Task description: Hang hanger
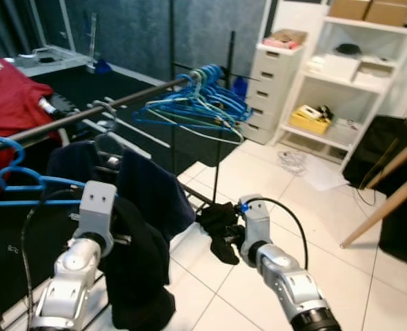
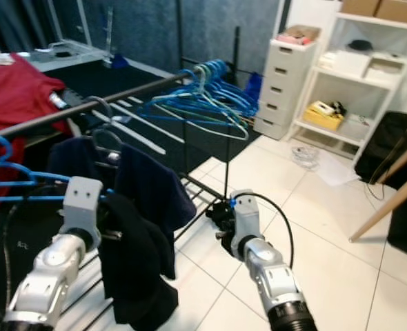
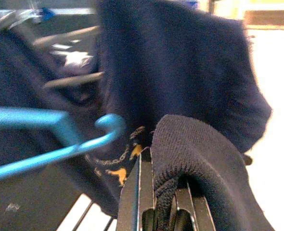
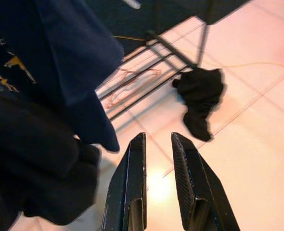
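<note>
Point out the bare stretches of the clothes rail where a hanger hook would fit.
The rail is bare between the lone blue hanger and the bunch of blue hangers, except where the hanger with the navy cloth hangs. That bunch crowds the far end. The left gripper holds dark cloth.

two hands [image 1: 114, 234] [image 4: 159, 159] are seen, one rail [image 1: 86, 114], one bunch of blue hangers [image 1: 203, 103] too tangled to be counted, one drawer unit [image 1: 269, 86], and one black garment on the floor [image 1: 221, 227].
</note>
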